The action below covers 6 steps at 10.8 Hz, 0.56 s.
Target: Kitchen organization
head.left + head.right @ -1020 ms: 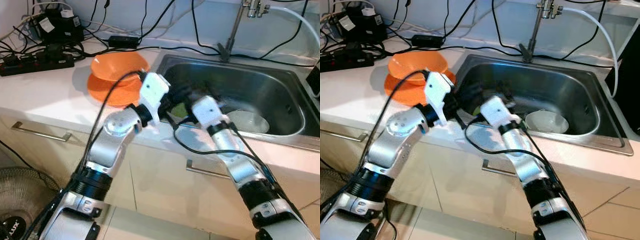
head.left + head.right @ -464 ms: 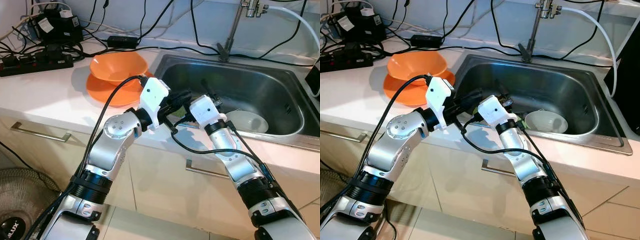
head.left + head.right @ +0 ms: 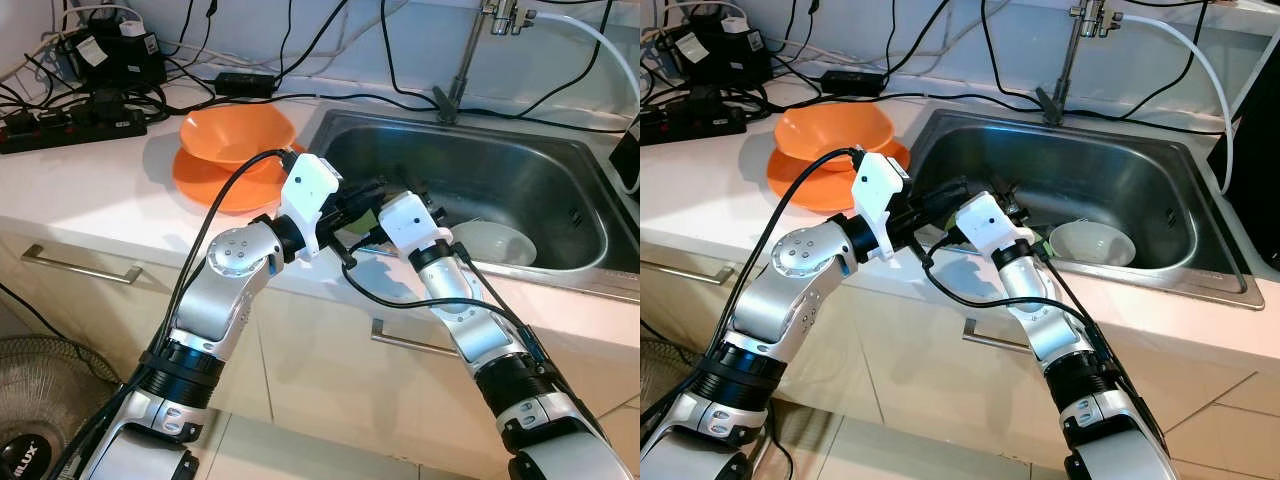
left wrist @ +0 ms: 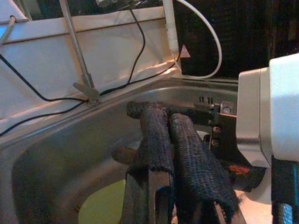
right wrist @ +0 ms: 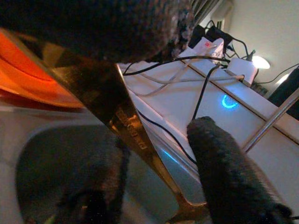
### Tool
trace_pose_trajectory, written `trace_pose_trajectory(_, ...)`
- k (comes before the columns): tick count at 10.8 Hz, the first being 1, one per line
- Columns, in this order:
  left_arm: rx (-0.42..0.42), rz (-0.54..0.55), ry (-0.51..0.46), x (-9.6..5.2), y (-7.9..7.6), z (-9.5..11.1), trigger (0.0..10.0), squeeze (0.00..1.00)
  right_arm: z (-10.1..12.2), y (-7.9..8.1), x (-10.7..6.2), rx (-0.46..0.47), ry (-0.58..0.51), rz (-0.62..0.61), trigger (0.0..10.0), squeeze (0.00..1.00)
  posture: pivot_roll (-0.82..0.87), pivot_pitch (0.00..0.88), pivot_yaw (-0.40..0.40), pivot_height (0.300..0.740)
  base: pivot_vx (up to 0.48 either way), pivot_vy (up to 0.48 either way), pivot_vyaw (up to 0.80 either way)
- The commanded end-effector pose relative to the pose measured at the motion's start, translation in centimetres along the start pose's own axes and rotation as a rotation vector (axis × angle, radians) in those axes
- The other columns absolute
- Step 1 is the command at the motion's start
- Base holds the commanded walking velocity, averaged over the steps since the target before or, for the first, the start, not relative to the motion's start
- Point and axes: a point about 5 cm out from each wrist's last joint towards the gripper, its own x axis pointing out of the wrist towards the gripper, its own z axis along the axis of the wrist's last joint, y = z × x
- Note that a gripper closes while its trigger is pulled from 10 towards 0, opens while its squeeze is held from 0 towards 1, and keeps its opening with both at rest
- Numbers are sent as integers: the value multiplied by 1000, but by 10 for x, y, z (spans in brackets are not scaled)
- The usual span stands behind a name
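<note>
Both grippers meet over the front left corner of the steel sink (image 3: 560, 150). My left gripper (image 3: 368, 193) reaches in from the counter side, its fingers (image 4: 187, 154) pressed together with nothing seen between them. My right gripper (image 3: 372, 222) points back toward it, its fingers (image 5: 224, 168) spread apart around the left one's tips. A brass-coloured strip (image 5: 126, 126) crosses close to the right wrist camera; I cannot tell what it is. A yellow-green flat thing (image 4: 100, 205) lies on the sink floor below the grippers. A white bowl (image 3: 497, 242) rests at the sink's front right.
An orange bowl (image 3: 237, 130) sits on an orange plate (image 3: 200, 180) on the counter left of the sink. Power strips and cables (image 3: 70, 115) crowd the back left. The faucet (image 3: 462, 60) stands behind the sink. Drawer handles (image 3: 80, 265) run below; a fan (image 3: 30, 440) is on the floor.
A second ago my right gripper was in much the same place. Over the last half second both arms barely moved.
</note>
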Motion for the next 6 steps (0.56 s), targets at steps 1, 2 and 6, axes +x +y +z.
trace_pose_trajectory(1,16,-11,-7,0,-1,5,10000,0,4,-3,5,-7,-18,-2,0,0,189,4,5,740,0,0,0)
trace_pose_trajectory(2,16,-12,-5,0,-1,5,10000,0,3,-3,5,-8,-17,-4,0,0,188,8,5,740,0,0,0)
trace_pose_trajectory(6,26,0,-6,-1,3,7,10000,0,2,-4,5,-12,-12,0,0,0,196,19,1,740,0,0,0)
